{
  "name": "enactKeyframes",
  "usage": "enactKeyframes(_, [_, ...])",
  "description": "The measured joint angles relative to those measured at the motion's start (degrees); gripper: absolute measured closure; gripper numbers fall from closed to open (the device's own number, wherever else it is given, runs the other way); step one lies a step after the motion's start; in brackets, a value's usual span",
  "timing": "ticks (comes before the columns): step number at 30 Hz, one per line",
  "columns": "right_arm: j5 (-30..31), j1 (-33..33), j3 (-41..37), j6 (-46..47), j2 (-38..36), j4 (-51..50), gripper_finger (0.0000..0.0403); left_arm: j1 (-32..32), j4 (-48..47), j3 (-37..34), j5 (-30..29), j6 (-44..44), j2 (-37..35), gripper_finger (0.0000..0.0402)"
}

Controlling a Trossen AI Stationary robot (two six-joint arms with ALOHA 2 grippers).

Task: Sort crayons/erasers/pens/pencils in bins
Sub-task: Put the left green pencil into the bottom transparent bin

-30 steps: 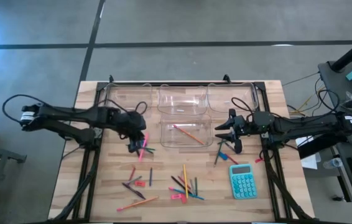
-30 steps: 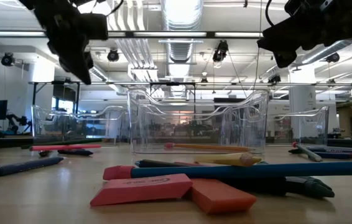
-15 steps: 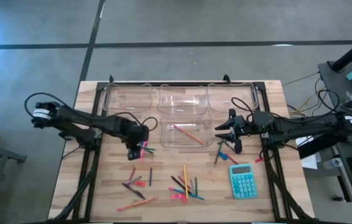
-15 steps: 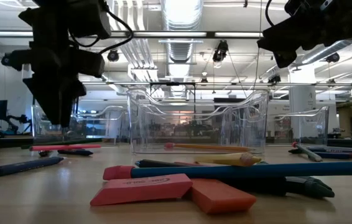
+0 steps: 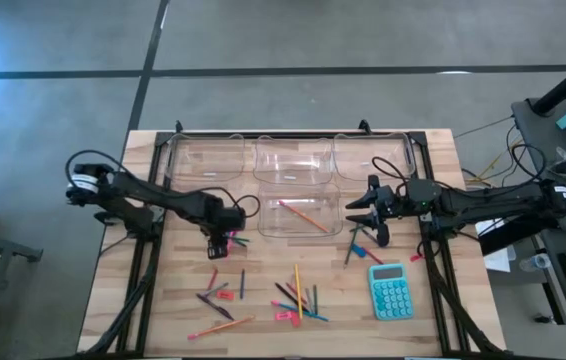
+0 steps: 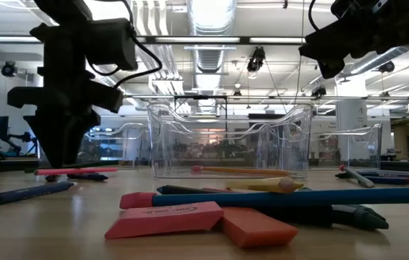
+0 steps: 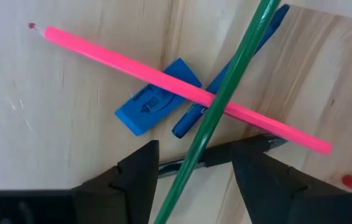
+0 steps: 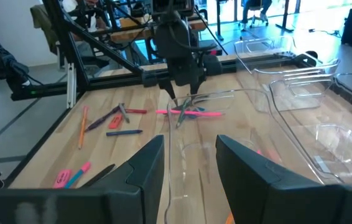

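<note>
My left gripper (image 7: 194,171) points straight down, open, low over a small heap (image 5: 231,240) on the table's left half. In the heap a pink pencil (image 7: 132,65) and a green pencil (image 7: 232,87) cross over a blue eraser (image 7: 154,106) and a dark blue stick (image 7: 194,118). The green pencil and a black pen (image 7: 176,165) pass between the fingers; I see no touch. My right gripper (image 5: 363,212) hangs level and open, clear of the table, beside the near bin (image 5: 301,212), which holds an orange pencil (image 5: 303,215).
Three clear bins (image 5: 293,160) line the far edge. More pencils, pens, crayons and pink erasers lie scattered near the front (image 5: 293,295). A teal calculator (image 5: 390,291) sits at the front right, with a few sticks (image 5: 358,245) below my right gripper.
My left gripper has come down from well above the table to just over the heap, and has tipped from a slant to point straight down. My right arm has kept still.
</note>
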Motion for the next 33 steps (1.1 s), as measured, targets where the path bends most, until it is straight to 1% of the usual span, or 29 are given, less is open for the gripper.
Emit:
enactKeyframes(6, [0.0,0.0,0.0,0.1,0.0,-0.1,0.0266,0.0,0.3,0.0,0.0,0.2,-0.1,0.0222])
enactKeyframes(9, [0.0,0.0,0.0,0.1,0.0,-0.1,0.0266,0.0,0.8,0.0,0.0,0.2,-0.1,0.0240])
enactKeyframes(13, [0.0,0.0,0.0,0.1,0.0,-0.1,0.0266,0.0,3.8,-1.2,0.2,0.2,-0.1,0.0268])
enactKeyframes(17, [0.0,0.0,0.0,0.1,0.0,-0.1,0.0266,0.0,5.8,-3.1,0.2,0.0,-0.1,0.0283])
enactKeyframes(20, [0.0,0.0,0.0,0.1,0.0,-0.1,0.0266,0.0,5.9,-3.8,0.2,-1.1,-0.2,0.0286])
enactKeyframes(33, [0.0,0.0,0.0,0.1,0.0,0.1,0.0266,0.0,5.7,-3.3,0.3,-0.9,-0.3,0.0287])
